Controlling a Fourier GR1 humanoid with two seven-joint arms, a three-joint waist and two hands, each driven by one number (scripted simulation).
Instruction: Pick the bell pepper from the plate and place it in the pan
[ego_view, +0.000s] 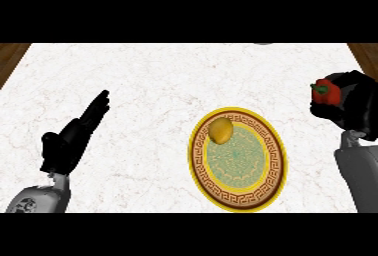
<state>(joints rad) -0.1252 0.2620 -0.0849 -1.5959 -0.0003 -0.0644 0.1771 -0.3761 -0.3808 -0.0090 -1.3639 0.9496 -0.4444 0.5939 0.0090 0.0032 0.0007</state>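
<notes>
Grey forearms enter from below. Right hand (353, 107) has its fingers curled round the red bell pepper (325, 91), already off the plate (275, 150), which lies left of those fingers holding a yellow fruit (221, 130). No pan shows; placing remains. Left hand (74, 137) rests, fingers straight together.

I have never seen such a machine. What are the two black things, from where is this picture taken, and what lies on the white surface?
The picture is taken from the robot's head, looking steeply down at a marble counter. The two black things are its hands on grey forearms. The left hand is open, fingers straight, holding nothing. The right hand, at the right edge, is curled round a red bell pepper. On the counter lies a patterned plate with a yellow rim, and a yellow fruit, perhaps a lemon, rests on it. No pan is clearly in view.
</notes>
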